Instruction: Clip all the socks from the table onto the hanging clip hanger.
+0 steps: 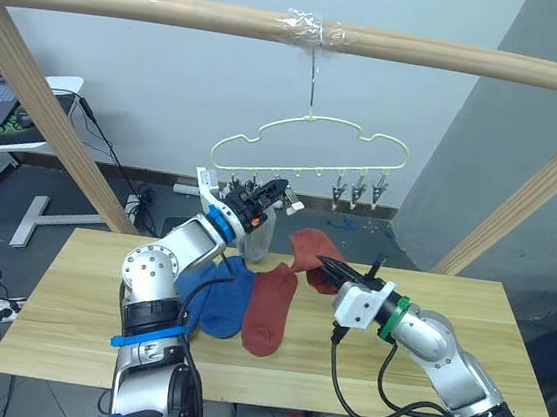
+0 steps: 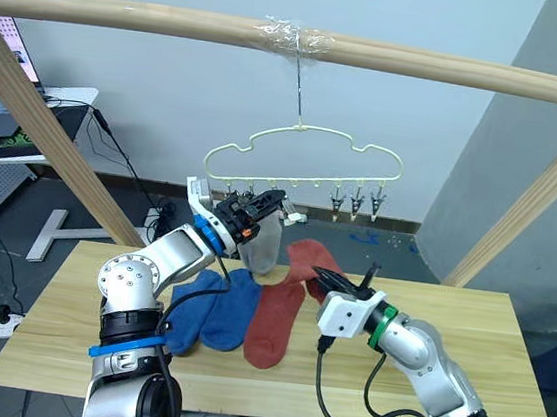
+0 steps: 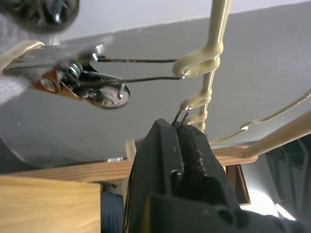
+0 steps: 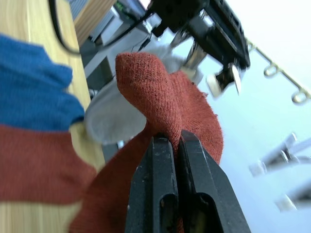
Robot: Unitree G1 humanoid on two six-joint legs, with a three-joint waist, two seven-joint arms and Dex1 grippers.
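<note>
right gripper [image 1: 326,264] closed on rust-red sock [image 1: 309,252], pinching a fold, sock lifted off table [image 1: 467,321] | flat on table: second rust sock [image 1: 269,310], two blue socks [image 1: 220,298] | knit soft, light, limp: pinch cuff edge for clip | left gripper [image 1: 273,190] closed on clip [image 3: 181,116] of clip hanger [image 1: 311,142], grey sock [image 1: 258,234] hanging beside

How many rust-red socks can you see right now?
2. One rust-red sock lies flat on the table beside the blue socks; the other rust-red sock is pinched in the right pincer, partly lifted. None look hidden.
</note>
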